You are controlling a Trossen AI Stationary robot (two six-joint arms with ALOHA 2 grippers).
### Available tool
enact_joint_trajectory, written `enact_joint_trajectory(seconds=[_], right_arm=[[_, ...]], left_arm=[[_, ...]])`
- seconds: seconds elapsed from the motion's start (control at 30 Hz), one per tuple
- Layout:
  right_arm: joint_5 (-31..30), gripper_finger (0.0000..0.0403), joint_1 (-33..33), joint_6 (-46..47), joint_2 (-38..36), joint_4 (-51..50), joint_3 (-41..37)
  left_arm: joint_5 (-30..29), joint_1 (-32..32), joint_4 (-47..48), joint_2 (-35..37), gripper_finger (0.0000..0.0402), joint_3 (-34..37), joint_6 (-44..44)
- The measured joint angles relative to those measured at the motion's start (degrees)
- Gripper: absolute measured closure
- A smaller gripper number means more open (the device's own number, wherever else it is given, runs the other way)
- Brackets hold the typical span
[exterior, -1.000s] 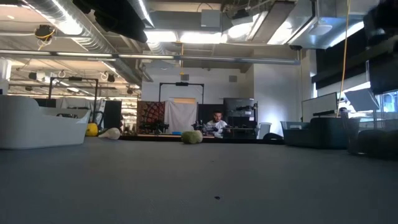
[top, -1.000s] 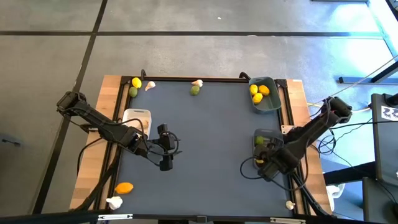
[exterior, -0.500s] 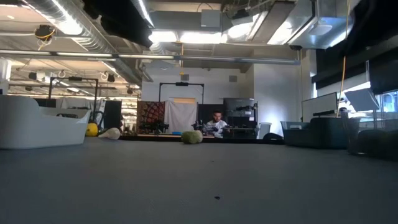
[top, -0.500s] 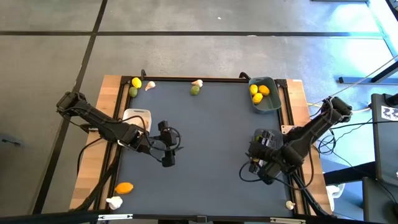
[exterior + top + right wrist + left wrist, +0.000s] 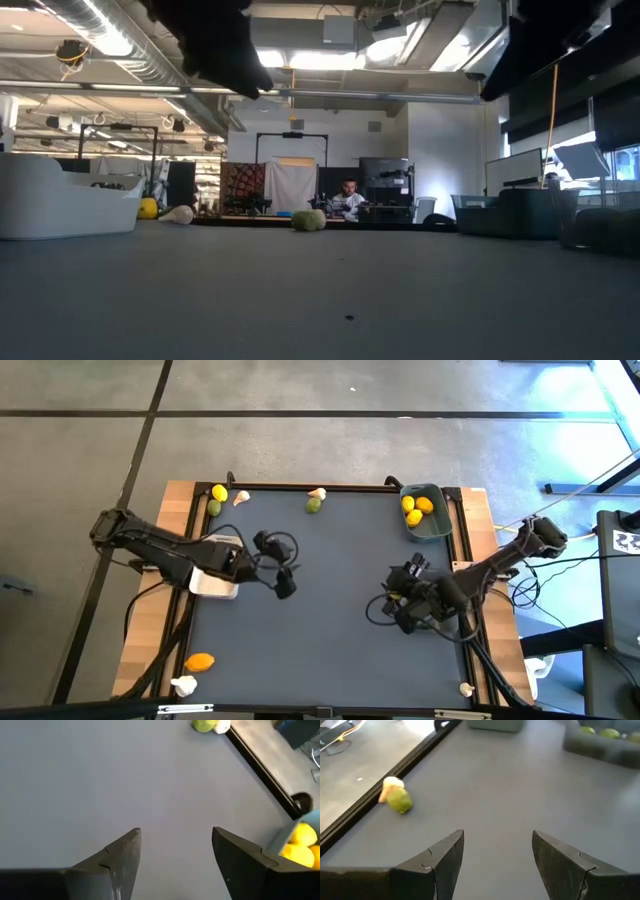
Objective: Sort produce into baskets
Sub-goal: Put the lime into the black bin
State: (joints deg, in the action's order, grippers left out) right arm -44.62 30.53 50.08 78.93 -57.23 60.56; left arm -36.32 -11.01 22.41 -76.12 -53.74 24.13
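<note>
Both grippers, left (image 5: 284, 586) and right (image 5: 398, 598), spread and empty, have swung toward mid-table; next pick likely the far-edge lime (image 5: 313, 505).

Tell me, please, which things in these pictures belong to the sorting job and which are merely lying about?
Belonging:
- blue-grey rectangular basket holding yellow lemons
- white rectangular basket
- round green lime beside knobbly off-white garlic bulb
- orange lemon

Lying about:
- black cables beside the table
- person in the room behind

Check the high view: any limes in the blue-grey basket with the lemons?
No. The blue-grey basket at the table's far right corner holds only yellow lemons; no green piece shows inside it.
</note>
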Motion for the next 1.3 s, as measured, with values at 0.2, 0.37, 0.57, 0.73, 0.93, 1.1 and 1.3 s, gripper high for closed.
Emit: enact_joint_trajectory(seconds=[0.2,0.37,0.57,0.73,0.93,1.1,1.3], right_arm=[[1.23,0.0162,-2.32,-6.13,0.05,8.37,-3.46],[1.37,0.0162,-2.59,-8.08,0.05,11.80,-4.96],[1.61,0.0162,-2.54,-8.61,0.05,12.83,-5.16],[1.59,0.0162,-2.54,-8.61,0.05,12.83,-5.17],[0.99,0.0162,-2.52,-8.81,0.05,12.80,-5.16],[-0.42,0.0162,-2.52,-9.93,0.05,13.73,-5.16],[-0.44,0.0162,-2.52,-10.05,0.03,14.16,-5.16]], left_arm=[[-0.02,4.00,-2.03,0.00,0.0171,0.00,-0.65],[0.00,7.78,-2.47,0.00,0.0163,0.00,-1.73],[0.07,11.89,-1.90,0.00,0.0109,0.00,0.02],[0.04,14.23,-1.94,0.00,0.0073,0.00,1.03],[0.09,14.49,-2.67,-0.12,0.0071,0.00,1.28],[2.78,18.28,-6.15,-1.61,0.0076,0.00,1.58],[10.46,24.71,-10.43,-5.47,0.0076,0.00,0.60]])
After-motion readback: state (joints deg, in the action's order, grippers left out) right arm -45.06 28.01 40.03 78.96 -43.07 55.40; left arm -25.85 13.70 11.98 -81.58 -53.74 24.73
